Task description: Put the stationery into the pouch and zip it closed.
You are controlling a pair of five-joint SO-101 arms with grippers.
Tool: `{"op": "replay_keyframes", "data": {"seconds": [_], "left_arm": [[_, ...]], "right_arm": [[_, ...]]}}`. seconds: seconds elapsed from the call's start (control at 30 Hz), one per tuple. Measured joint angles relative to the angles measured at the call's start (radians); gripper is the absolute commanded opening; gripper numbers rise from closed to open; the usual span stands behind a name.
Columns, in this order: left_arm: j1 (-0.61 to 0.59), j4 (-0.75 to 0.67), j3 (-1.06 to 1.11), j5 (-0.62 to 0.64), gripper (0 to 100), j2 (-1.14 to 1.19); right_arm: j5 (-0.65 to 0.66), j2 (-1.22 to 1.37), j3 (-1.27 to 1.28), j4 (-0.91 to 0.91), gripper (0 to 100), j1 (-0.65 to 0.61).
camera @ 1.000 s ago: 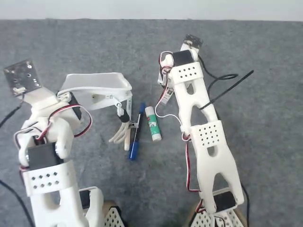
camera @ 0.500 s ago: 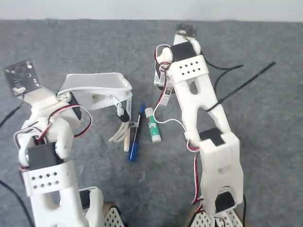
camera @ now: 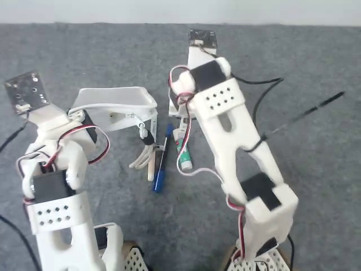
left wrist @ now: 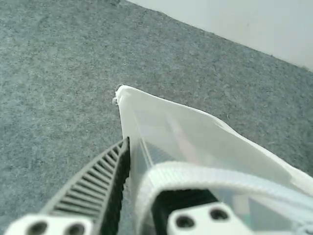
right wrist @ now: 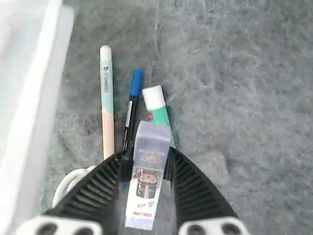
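On the carpet [right wrist: 234, 73], two pens [right wrist: 106, 98], one glue stick [right wrist: 157, 105] — right gripper [right wrist: 147, 155] clamps one box [right wrist: 148, 191] (left gripper [left wrist: 137, 156] pinches pouch [left wrist: 195, 142]).

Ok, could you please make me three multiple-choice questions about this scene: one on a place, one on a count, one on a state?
1. Where does the blue pen lie?
A) between the pale pen and the glue stick
B) in a cup
C) on a plate

2. How many stationery items lie on the table by the pouch?
A) one
B) three
C) six

3. What is the state of the right gripper?
A) open, empty
B) shut on a small box
C) shut on the blue pen

Answers:
1 A, the right wrist view shows one of them on each side of it.
2 B, two pens and the glue stick.
3 B, the box sits clamped in it.
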Motion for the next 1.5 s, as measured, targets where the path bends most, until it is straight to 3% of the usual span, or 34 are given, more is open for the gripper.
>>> {"op": "replay_keyframes", "data": {"seconds": [0.47,0.8,1.1,1.5], "left_arm": [[0.0,0.0,0.0,0.0,1,0.0],[0.0,0.0,0.0,0.0,1,0.0],[0.0,0.0,0.0,0.0,1,0.0],[0.0,0.0,0.0,0.0,1,0.0]], "right_arm": [[0.005,-0.324,0.193,0.0,0.6,-0.002],[0.155,-0.589,0.446,-0.117,0.6,-0.002],[0.16,-0.848,0.769,-0.391,0.7,-0.169],[0.16,-1.29,1.407,-1.073,0.7,-0.184]]}}
